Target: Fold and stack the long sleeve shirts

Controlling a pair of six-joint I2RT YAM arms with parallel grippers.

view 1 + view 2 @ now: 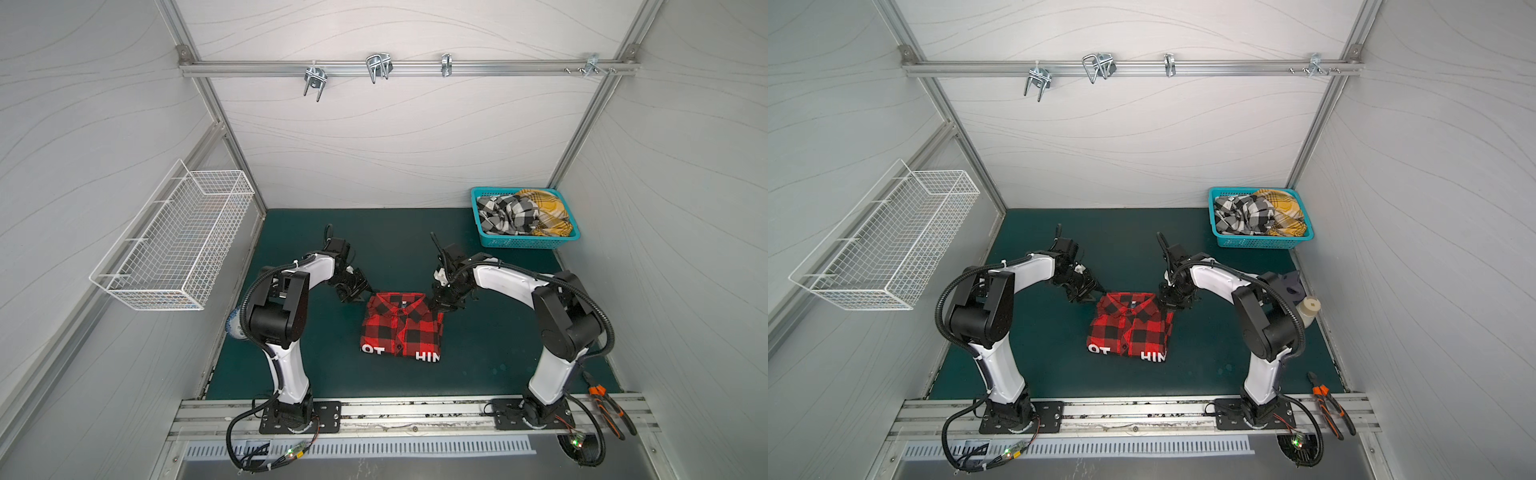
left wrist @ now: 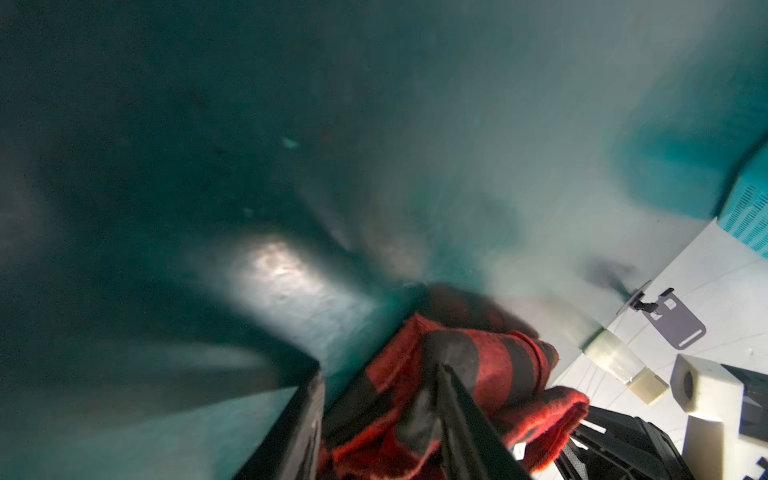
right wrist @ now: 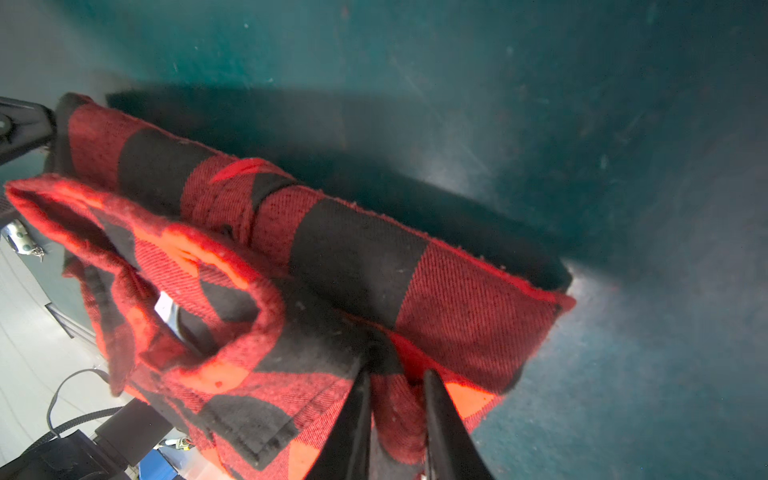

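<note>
On the green desk (image 1: 498, 340), 1 teal basket (image 1: 524, 242) is holding 2 crumpled shirts (black-and-white check (image 1: 505, 216), mustard plaid (image 1: 549, 212)). 1 folded red-and-black shirt (image 1: 401, 328) is lying mid-desk, the right end effector (image 3: 395, 376) pinching its far right corner, the left end effector (image 2: 378, 370) straddling the far left one, jaws parted.

Red-black shirt (image 3: 353, 249): fuzzy woven cloth; mat (image 3: 582, 124): matt, probably rubber.

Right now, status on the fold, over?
Right gripper shut on red-and-black shirt, far corner; left gripper fingers straddle the opposite corner, grip unclear. Shirt folded on mat. Other shirts in blue basket; nothing in the way.
</note>
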